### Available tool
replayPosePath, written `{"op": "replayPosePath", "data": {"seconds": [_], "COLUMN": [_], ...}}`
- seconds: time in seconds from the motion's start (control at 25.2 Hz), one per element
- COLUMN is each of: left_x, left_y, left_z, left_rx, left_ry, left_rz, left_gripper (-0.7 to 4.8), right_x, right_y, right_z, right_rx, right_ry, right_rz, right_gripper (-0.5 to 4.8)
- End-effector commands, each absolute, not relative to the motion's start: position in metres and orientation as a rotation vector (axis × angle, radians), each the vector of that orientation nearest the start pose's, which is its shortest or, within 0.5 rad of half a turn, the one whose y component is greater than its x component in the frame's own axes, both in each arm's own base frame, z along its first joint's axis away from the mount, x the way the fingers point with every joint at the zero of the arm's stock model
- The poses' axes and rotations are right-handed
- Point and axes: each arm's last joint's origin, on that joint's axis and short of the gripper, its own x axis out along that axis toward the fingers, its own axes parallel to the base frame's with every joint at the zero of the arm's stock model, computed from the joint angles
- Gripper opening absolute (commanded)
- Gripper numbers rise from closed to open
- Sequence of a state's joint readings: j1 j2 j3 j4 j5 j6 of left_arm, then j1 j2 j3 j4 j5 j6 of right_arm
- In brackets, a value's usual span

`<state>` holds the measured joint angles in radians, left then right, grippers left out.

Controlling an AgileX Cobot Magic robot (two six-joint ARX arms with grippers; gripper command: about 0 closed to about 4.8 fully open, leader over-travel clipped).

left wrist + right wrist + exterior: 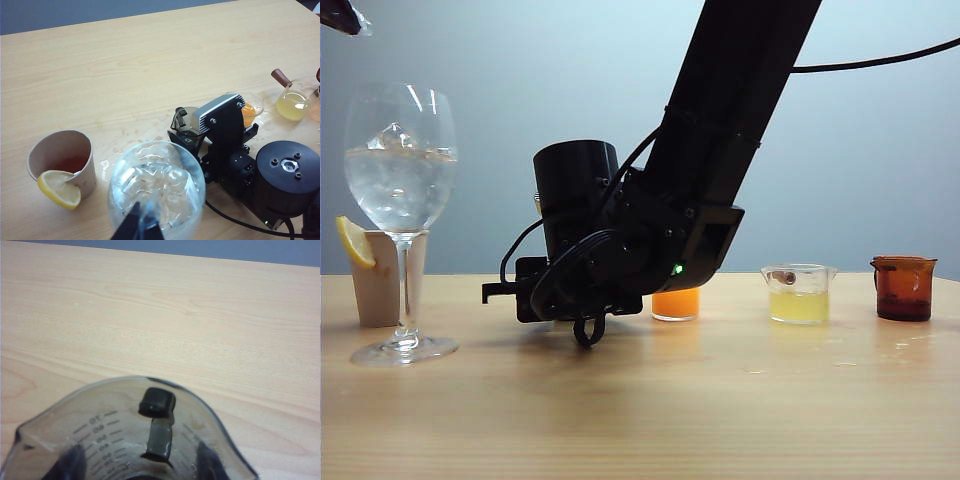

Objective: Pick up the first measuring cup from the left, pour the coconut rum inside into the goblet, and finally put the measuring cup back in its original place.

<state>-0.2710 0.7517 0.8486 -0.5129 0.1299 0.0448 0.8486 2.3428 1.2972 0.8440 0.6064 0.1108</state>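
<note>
The smoky grey measuring cup [125,405] fills the right wrist view, its small dark handle [156,402] facing away. My right gripper [140,465] is shut on it, one finger on each side. In the left wrist view the cup [186,121] stands upright, low over the table, to the right of the goblet [157,190]. No coconut rum shows inside the cup; its walls are wet. The goblet [400,160] holds ice and clear liquid. My left gripper [142,222] hangs shut above the goblet's bowl, also at the exterior view's top-left corner [342,15]. There the right arm [620,250] hides the cup.
A beige paper cup with a lemon wedge [380,275] stands just left of the goblet. Right of the arm stand a cup of orange liquid [675,303], a clear cup of pale yellow liquid [799,293] and an amber-brown cup [904,288]. Spilled drops [107,162] lie near the goblet.
</note>
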Motion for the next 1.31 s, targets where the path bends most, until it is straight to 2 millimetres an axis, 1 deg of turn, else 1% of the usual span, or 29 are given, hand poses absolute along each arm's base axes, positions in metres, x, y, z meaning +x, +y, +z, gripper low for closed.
{"op": "replayPosePath", "data": {"seconds": [0.04, 0.12, 0.16, 0.75, 1.11, 1.31], "left_x": [0.147, 0.147, 0.147, 0.147, 0.147, 0.147], "left_y": [-0.045, -0.045, -0.045, -0.045, -0.045, -0.045], "left_z": [0.331, 0.331, 0.330, 0.331, 0.331, 0.331], "left_rx": [0.069, 0.069, 0.068, 0.069, 0.069, 0.069], "left_ry": [0.392, 0.392, 0.393, 0.392, 0.392, 0.392], "left_rz": [-0.408, -0.408, -0.408, -0.408, -0.408, -0.408], "left_gripper": [-0.03, -0.03, -0.03, -0.03, -0.03, -0.03], "right_x": [0.326, 0.326, 0.326, 0.321, 0.306, 0.295], "right_y": [0.339, 0.339, 0.339, 0.344, 0.353, 0.344], "right_z": [0.097, 0.097, 0.097, 0.099, 0.102, 0.105], "right_rx": [0.000, 0.002, 0.002, 0.038, 0.023, 0.030], "right_ry": [0.141, 0.139, 0.139, 0.130, 0.137, 0.142], "right_rz": [0.232, 0.231, 0.231, 0.243, 0.249, 0.242], "right_gripper": [3.03, 4.60, 4.79, 4.79, 4.79, 4.79]}}
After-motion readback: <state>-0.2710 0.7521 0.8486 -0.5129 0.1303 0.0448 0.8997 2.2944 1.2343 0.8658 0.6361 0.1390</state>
